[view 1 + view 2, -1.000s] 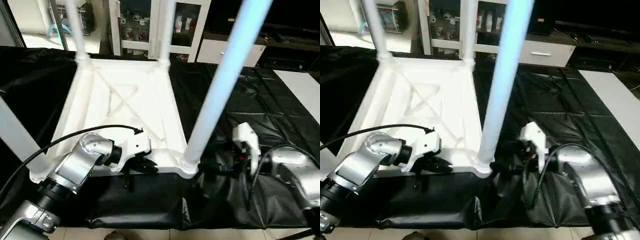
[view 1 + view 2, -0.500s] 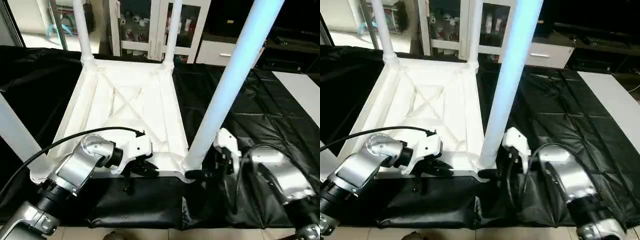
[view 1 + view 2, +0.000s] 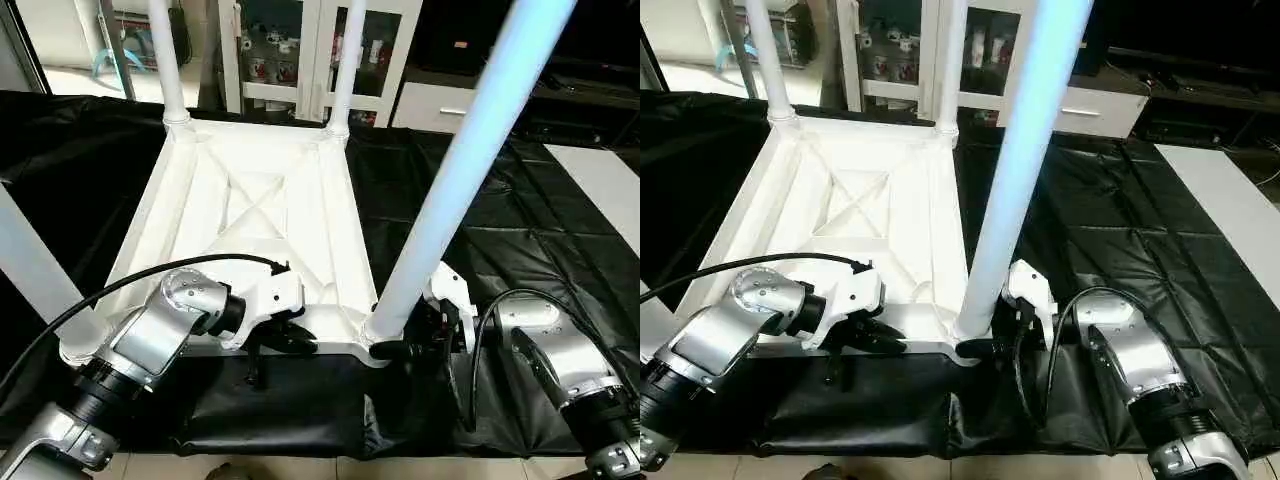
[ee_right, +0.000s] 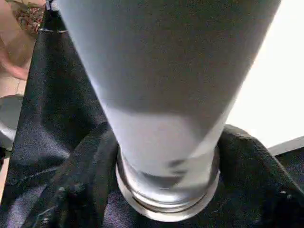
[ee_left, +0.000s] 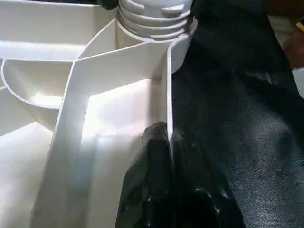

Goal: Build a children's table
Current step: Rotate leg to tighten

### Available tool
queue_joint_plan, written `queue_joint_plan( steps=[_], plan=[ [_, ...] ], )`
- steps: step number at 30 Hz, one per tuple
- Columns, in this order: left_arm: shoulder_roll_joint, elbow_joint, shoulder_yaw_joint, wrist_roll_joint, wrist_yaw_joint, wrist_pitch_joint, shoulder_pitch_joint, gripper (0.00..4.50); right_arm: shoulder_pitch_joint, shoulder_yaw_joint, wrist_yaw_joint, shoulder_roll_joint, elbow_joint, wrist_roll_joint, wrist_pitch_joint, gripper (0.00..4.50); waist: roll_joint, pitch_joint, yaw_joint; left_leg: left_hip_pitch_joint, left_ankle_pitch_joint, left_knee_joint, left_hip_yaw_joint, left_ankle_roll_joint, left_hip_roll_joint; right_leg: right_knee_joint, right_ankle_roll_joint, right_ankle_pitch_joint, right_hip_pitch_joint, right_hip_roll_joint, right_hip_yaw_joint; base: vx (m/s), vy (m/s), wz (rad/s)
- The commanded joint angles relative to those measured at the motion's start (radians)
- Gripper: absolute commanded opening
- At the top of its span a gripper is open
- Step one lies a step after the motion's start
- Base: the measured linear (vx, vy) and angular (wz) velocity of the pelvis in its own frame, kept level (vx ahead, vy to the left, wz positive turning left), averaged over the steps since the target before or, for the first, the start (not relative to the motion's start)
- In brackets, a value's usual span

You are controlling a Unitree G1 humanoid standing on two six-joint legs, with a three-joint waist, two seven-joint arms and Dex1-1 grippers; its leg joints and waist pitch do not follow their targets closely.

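The table top point(image 3: 260, 215) lies upside down on the black cloth point(image 3: 520, 220) with its legs pointing up. The left gripper point(image 5: 168, 142) pinches the near edge to keep it steady — the right gripper point(image 3: 992, 346) wraps the near right leg point(image 3: 450, 190), probably to twist it tight.

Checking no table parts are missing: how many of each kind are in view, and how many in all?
Tabletop: 1
Legs: 4, all standing in the corner sockets: far left, far right, near left, near right
Total: 5
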Motion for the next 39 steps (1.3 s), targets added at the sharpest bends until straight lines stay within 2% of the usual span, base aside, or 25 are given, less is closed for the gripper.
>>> queue_joint_plan(
  steps=[1,4,12,15,17,18,20,21,22,23,25,26,27,28,29,31,32,33,35,37,38,39],
  plan=[
    [-0.010,-0.006,-0.025,-0.002,-0.023,0.005,-0.005,0.00,-0.008,0.003,0.024,-0.008,0.005,-0.002,-0.015,2.82,0.004,-0.064,-0.005,0.014,-0.224,-0.065,-0.001,0.018,0.028,-0.068,-0.193,-0.195,0.047,-0.054,0.052,0.000,0.000,0.00],
    [-0.008,-0.005,-0.026,-0.003,-0.024,0.007,-0.006,0.00,-0.009,0.005,0.032,-0.007,0.011,-0.004,-0.021,2.68,0.004,-0.064,-0.004,0.014,-0.218,-0.064,0.000,0.020,0.028,-0.066,-0.196,-0.186,0.048,-0.054,0.052,0.000,0.000,0.00],
    [-0.004,-0.002,-0.029,-0.003,-0.031,0.015,-0.007,0.00,-0.005,0.014,0.042,-0.002,0.022,-0.012,-0.035,2.64,0.006,-0.064,-0.005,0.014,-0.227,-0.064,-0.001,0.018,0.028,-0.066,-0.200,-0.185,0.048,-0.054,0.052,0.000,0.000,0.00],
    [-0.019,0.019,-0.026,0.007,-0.002,0.028,-0.012,0.00,-0.012,-0.002,-0.068,0.035,0.064,-0.042,-0.035,2.64,0.007,-0.063,-0.006,0.014,-0.231,-0.065,-0.001,0.013,0.027,-0.068,-0.199,-0.195,0.047,-0.054,0.052,0.000,0.000,0.00],
    [-0.052,0.052,-0.012,0.022,0.061,0.051,-0.028,0.00,-0.027,-0.029,-0.217,0.080,0.119,-0.075,-0.010,2.64,0.009,-0.058,-0.013,0.013,-0.271,-0.070,-0.003,-0.001,0.025,-0.075,-0.185,-0.256,0.045,-0.053,0.051,0.000,0.000,0.00],
    [-0.085,0.082,0.002,0.033,0.120,0.076,-0.044,0.00,-0.036,-0.046,-0.320,0.110,0.155,-0.095,0.015,2.64,0.008,-0.052,-0.019,0.018,-0.334,-0.073,-0.005,-0.019,0.024,-0.087,-0.159,-0.358,0.040,-0.054,0.048,0.000,0.000,0.00],
    [-0.139,0.132,0.022,0.051,0.212,0.096,-0.074,0.00,-0.041,-0.088,-0.438,0.162,0.185,-0.079,0.075,2.63,0.007,-0.047,-0.034,0.034,-0.447,-0.073,-0.017,-0.050,0.021,-0.111,-0.097,-0.562,0.034,-0.061,0.037,-0.030,0.004,-0.02],
    [-0.139,0.132,0.022,0.051,0.212,0.096,-0.074,0.00,-0.041,-0.088,-0.438,0.162,0.185,-0.079,0.075,2.63,0.007,-0.046,-0.039,0.037,-0.464,-0.072,-0.019,-0.052,0.021,-0.119,-0.085,-0.593,0.032,-0.062,0.033,-0.063,0.018,-0.07],
    [-0.210,0.186,0.055,0.057,0.321,0.129,-0.112,0.00,-0.043,-0.139,-0.576,0.232,0.197,-0.055,0.125,2.63,0.008,-0.049,-0.048,0.035,-0.486,-0.071,-0.025,-0.054,0.020,-0.127,-0.064,-0.621,0.036,-0.063,0.026,-0.063,0.018,-0.07],
    [-0.240,0.207,0.071,0.056,0.367,0.146,-0.128,0.00,-0.046,-0.156,-0.632,0.261,0.203,-0.050,0.136,2.63,0.011,-0.050,-0.051,0.031,-0.484,-0.073,-0.029,-0.058,0.022,-0.123,-0.063,-0.612,0.040,-0.063,0.025,-0.055,0.026,-0.12],
    [-0.294,0.248,0.094,0.067,0.461,0.174,-0.159,0.00,-0.049,-0.180,-0.760,0.318,0.216,-0.061,0.128,2.63,0.013,-0.052,-0.061,0.033,-0.505,-0.072,-0.034,-0.062,0.020,-0.133,-0.052,-0.611,0.037,-0.064,0.012,-0.054,0.033,-0.12],
    [-0.339,0.298,0.098,0.094,0.549,0.173,-0.194,0.00,-0.058,-0.198,-0.893,0.385,0.239,-0.078,0.107,2.63,0.021,-0.055,-0.065,0.031,-0.505,-0.074,-0.036,-0.057,0.019,-0.134,-0.054,-0.593,0.040,-0.065,0.011,0.000,0.000,0.00],
    [-0.339,0.298,0.098,0.094,0.549,0.173,-0.194,0.00,-0.058,-0.198,-0.893,0.385,0.239,-0.078,0.107,2.63,0.019,-0.053,-0.068,0.034,-0.509,-0.074,-0.034,-0.054,0.019,-0.140,-0.054,-0.590,0.035,-0.063,0.010,0.000,0.000,0.00],
    [-0.362,0.328,0.100,0.109,0.592,0.161,-0.211,0.00,-0.065,-0.200,-0.955,0.419,0.255,-0.092,0.097,2.63,0.019,-0.052,-0.071,0.038,-0.526,-0.073,-0.037,-0.051,0.019,-0.144,-0.052,-0.587,0.036,-0.063,0.005,0.000,0.000,0.00],
    [-0.372,0.340,0.104,0.114,0.610,0.153,-0.217,0.00,-0.068,-0.196,-0.972,0.431,0.261,-0.100,0.094,2.62,0.025,-0.052,-0.072,0.041,-0.533,-0.076,-0.037,-0.045,0.021,-0.147,-0.055,-0.571,0.036,-0.065,0.003,0.000,0.000,0.00],
    [-0.401,0.378,0.110,0.127,0.659,0.123,-0.235,0.00,-0.080,-0.148,-0.979,0.455,0.275,-0.145,0.071,2.62,0.025,-0.050,-0.075,0.039,-0.552,-0.079,-0.038,-0.044,0.020,-0.147,-0.052,-0.554,0.037,-0.061,0.000,0.000,0.000,0.00],
    [-0.401,0.378,0.110,0.127,0.659,0.123,-0.235,0.00,-0.080,-0.148,-0.979,0.455,0.275,-0.145,0.071,2.62,0.024,-0.047,-0.072,0.050,-0.567,-0.076,-0.034,-0.038,0.019,-0.155,-0.049,-0.566,0.029,-0.062,0.000,0.000,0.000,0.00],
    [-0.418,0.406,0.115,0.136,0.684,0.112,-0.250,0.00,-0.090,-0.131,-0.978,0.471,0.281,-0.167,0.050,2.62,0.023,-0.046,-0.073,0.052,-0.569,-0.075,-0.033,-0.035,0.018,-0.157,-0.049,-0.572,0.028,-0.063,-0.001,0.000,0.000,0.00],
    [-0.414,0.416,0.113,0.140,0.688,0.110,-0.253,0.00,-0.095,-0.156,-0.974,0.477,0.276,-0.144,0.036,2.62,0.027,-0.045,-0.074,0.050,-0.562,-0.077,-0.034,-0.025,0.018,-0.162,-0.041,-0.583,0.034,-0.066,-0.006,0.000,0.000,0.00],
    [-0.400,0.418,0.112,0.140,0.684,0.102,-0.248,0.00,-0.087,-0.158,-0.923,0.465,0.247,-0.127,-0.002,2.62,0.029,-0.044,-0.073,0.050,-0.565,-0.077,-0.034,-0.021,0.019,-0.165,-0.036,-0.586,0.035,-0.069,-0.008,0.000,0.000,0.00],
    [-0.386,0.416,0.114,0.141,0.676,0.098,-0.242,0.00,-0.076,-0.182,-0.869,0.459,0.212,-0.078,-0.007,2.62,0.027,-0.043,-0.073,0.051,-0.566,-0.076,-0.032,-0.018,0.018,-0.168,-0.030,-0.599,0.033,-0.071,-0.010,0.000,0.000,0.00],
    [-0.382,0.415,0.115,0.142,0.674,0.097,-0.240,0.00,-0.072,-0.192,-0.853,0.456,0.195,-0.058,-0.001,2.62,0.027,-0.043,-0.072,0.053,-0.565,-0.074,-0.032,-0.016,0.018,-0.169,-0.027,-0.603,0.032,-0.072,-0.011,0.000,0.000,0.00]
  ],
)
